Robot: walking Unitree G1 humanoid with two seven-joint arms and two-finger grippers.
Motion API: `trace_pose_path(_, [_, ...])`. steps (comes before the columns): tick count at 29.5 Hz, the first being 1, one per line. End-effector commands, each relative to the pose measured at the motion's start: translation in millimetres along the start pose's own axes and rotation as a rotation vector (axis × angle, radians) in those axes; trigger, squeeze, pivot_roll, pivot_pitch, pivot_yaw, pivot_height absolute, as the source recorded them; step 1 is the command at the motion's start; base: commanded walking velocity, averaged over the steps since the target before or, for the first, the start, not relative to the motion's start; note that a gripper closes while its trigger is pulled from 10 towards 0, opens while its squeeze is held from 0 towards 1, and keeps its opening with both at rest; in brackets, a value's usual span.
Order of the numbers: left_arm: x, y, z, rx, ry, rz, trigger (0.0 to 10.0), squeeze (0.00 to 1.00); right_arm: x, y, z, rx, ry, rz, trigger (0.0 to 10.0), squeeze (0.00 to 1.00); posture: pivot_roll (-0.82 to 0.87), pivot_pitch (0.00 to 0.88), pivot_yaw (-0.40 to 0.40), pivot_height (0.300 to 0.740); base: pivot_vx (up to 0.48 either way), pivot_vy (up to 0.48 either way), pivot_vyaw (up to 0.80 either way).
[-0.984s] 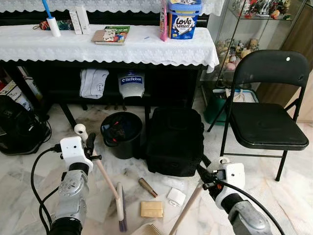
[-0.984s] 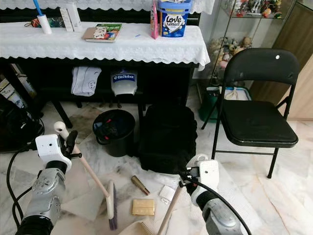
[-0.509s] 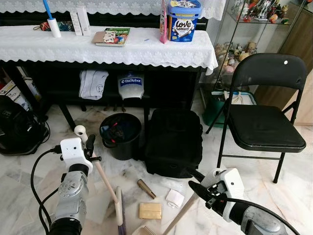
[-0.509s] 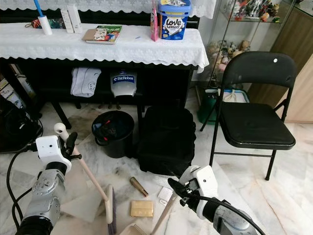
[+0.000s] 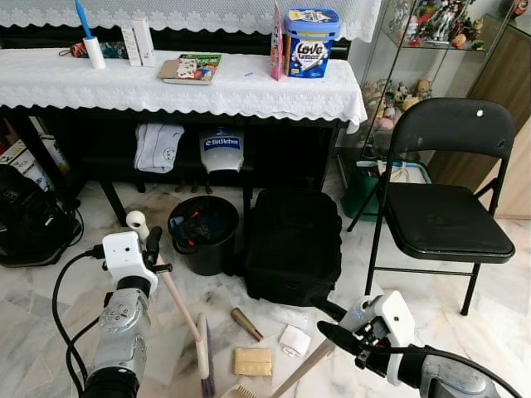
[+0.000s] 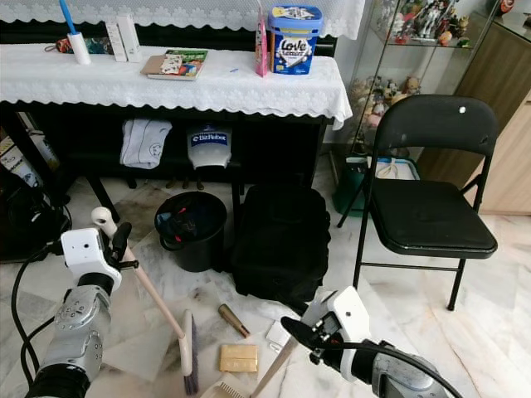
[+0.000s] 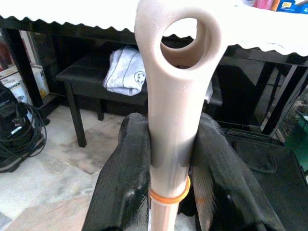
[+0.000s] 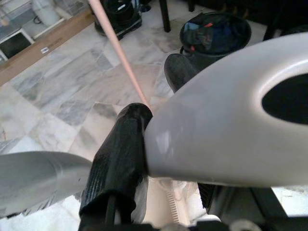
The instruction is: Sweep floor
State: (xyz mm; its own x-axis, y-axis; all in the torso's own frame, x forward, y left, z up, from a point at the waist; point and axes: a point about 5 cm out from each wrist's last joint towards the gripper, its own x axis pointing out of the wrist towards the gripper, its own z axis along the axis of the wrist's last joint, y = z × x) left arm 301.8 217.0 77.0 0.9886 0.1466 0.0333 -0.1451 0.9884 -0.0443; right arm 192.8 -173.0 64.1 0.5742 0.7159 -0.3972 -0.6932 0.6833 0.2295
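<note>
the left hand (image 5: 152,249) is clenched on the beige plastic handle of the broom (image 5: 202,352), whose bristle head rests on the marble floor (image 5: 50,290) beside a tan block (image 5: 252,361) and a brass cylinder (image 5: 246,324). the right hand (image 5: 344,340) grips the pale dustpan handle (image 5: 303,371); the pan is cut off at the frame's lower edge. a black bag (image 5: 292,245), a bin (image 5: 203,232) and a folding chair (image 5: 448,207) crowd the floor before the desk (image 5: 182,83).

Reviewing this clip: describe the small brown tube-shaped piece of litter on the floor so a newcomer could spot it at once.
Start at the table with the white lace cloth and drop to the big black bag on the floor beneath it. Just in front of the bag's left corner lies a short brown tube, angled on the marble. Unlike the flat tan block and the white crumpled piece nearby, it is round and dark.
</note>
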Motion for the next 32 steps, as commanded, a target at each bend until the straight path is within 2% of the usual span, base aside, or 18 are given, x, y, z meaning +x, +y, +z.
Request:
trace_pose_path(1, [5.5,-0.1,9.9,0.019,-0.046,-0.009,10.0,0.00,6.5,21.9,-7.3,0.106,-0.003,0.187,10.0,0.00,-0.02,0.000,-0.009,0.740,0.000,0.000,0.00])
trace_pose_path(13, [5.7,-0.1,9.7,0.021,-0.043,-0.011,10.0,0.00,4.1,28.2,-9.1,0.130,0.002,0.258,10.0,0.00,-0.02,0.000,-0.007,0.740,0.000,0.000,0.00])
trace_pose_path(23, [5.7,-0.3,9.4,0.022,-0.040,-0.012,10.0,0.00,5.2,26.2,-11.1,0.126,0.010,0.240,10.0,0.00,-0.02,0.000,-0.007,0.740,0.000,0.000,0.00])
trace_pose_path(25, [5.8,-0.2,9.4,0.024,-0.040,-0.012,10.0,0.00,8.4,19.4,-10.8,0.083,0.003,0.167,10.0,0.00,-0.02,0.000,-0.007,0.740,0.000,0.000,0.00])
trace_pose_path(27, [5.8,-0.2,9.5,0.025,-0.041,-0.011,10.0,0.00,13.9,4.8,-12.2,0.045,0.010,0.019,10.0,0.00,-0.02,0.000,-0.007,0.740,0.000,0.000,0.00])
trace_pose_path(28, [5.8,-0.3,9.3,0.025,-0.041,-0.011,10.0,0.00,17.4,-9.0,-9.2,-0.011,-0.020,-0.120,10.0,0.00,-0.02,0.000,-0.005,0.740,0.000,0.000,0.00])
trace_pose_path(30, [5.8,-0.5,9.2,0.024,-0.041,-0.011,10.0,0.00,18.9,-25.9,-3.4,-0.014,-0.070,-0.291,10.0,0.00,-0.02,0.000,-0.005,0.740,0.000,0.000,0.00])
trace_pose_path(32, [5.8,-0.8,9.1,0.024,-0.040,-0.013,10.0,0.00,18.5,-35.8,4.1,-0.051,-0.110,-0.407,10.0,0.00,-0.03,0.000,-0.002,0.740,0.000,0.000,0.00])
